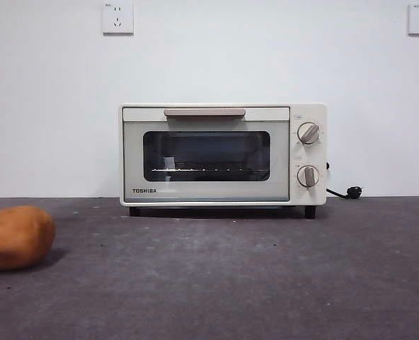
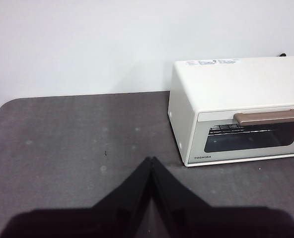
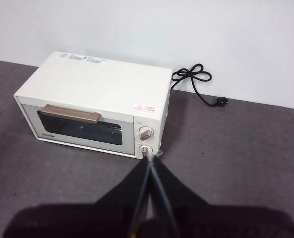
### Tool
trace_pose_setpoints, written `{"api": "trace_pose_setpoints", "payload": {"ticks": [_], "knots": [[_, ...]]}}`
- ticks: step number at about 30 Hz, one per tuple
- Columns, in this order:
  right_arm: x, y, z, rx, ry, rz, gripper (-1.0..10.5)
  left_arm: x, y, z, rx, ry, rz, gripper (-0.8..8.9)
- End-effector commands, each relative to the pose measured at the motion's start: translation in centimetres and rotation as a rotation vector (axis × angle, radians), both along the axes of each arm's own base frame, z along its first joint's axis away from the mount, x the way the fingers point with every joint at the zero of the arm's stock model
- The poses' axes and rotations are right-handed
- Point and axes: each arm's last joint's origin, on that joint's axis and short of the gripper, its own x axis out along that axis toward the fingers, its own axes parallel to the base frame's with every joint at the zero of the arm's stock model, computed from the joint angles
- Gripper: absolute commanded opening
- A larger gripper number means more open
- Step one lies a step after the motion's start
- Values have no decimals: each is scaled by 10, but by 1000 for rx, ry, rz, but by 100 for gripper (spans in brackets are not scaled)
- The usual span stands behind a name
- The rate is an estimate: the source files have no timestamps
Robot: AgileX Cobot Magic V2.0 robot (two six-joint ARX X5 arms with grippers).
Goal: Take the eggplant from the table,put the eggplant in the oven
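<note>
The cream-white oven stands at the back middle of the dark grey table, its glass door closed under the beige handle. It also shows in the left wrist view as the oven and in the right wrist view as the oven. The eggplant is out of view in all three frames. My left gripper hangs shut and empty above bare table, to the oven's left. Shut and empty too, my right gripper hovers in front of the oven's knob side.
An orange-brown potato lies at the near left of the table. The oven's black power cord and plug trail behind it on the right. A white wall with two sockets closes off the back.
</note>
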Motion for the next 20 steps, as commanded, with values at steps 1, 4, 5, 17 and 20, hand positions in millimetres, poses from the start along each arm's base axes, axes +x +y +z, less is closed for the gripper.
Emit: {"api": "trace_pose_setpoints", "payload": {"ticks": [1,4,5,17,20], "knots": [[0,0,0,11,-3,-7,0,-2,0,1,11,-8,-3,-5],[0,0,0,10,-2,-7,0,-2,0,1,11,-8,-3,-5],[0,0,0,11,-3,-7,0,-2,0,1,11,-8,-3,-5],[4,2,-2,-1,15,-7,0,-1,0,1,11,-8,-3,-4],[6,4,-5,-19,45,-7,0,-1,0,1,11,-8,-3,-4]]}}
